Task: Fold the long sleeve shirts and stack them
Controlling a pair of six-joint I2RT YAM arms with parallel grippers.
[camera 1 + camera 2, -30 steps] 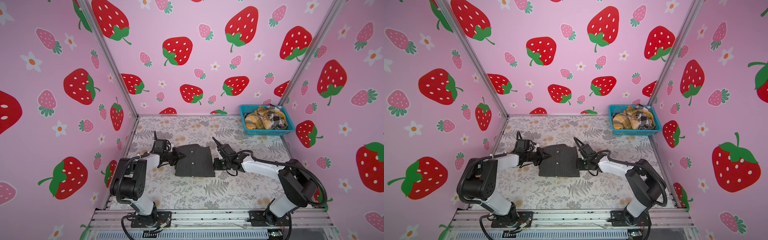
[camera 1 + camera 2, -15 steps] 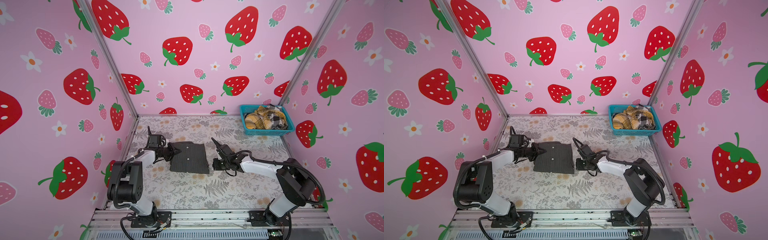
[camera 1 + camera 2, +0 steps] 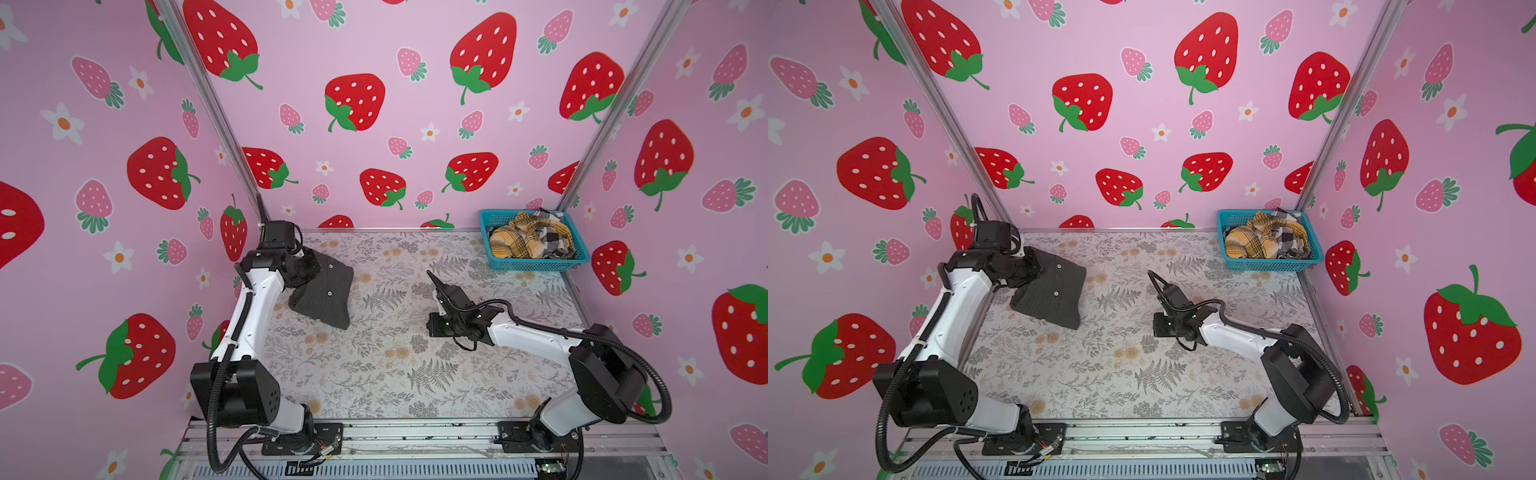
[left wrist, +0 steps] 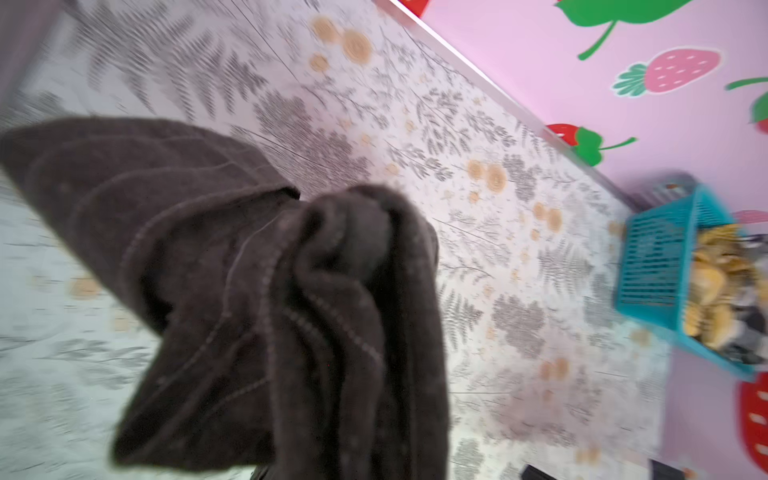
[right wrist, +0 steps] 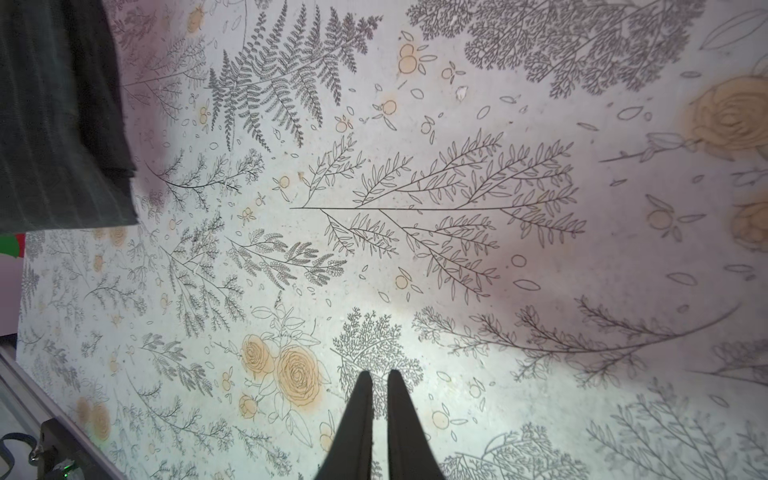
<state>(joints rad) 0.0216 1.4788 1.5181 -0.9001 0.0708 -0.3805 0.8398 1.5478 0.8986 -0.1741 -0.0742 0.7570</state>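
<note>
One charcoal shirt [image 3: 326,291] dangles from clenched left jaws, long axis slanting downward; right jaws closed.

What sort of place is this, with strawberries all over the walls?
Probably a robot training booth, not a home: two robot arms bolted to a metal rail, printed wall panels boxing in a table, and a basket of crumpled shirts.

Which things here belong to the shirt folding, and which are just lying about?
In the job: dark pinstriped shirt, clamped in the left gripper; yellow plaid shirt and black-and-white check shirt, heaped in the teal basket.
Just there: that basket, floral table cover.
</note>
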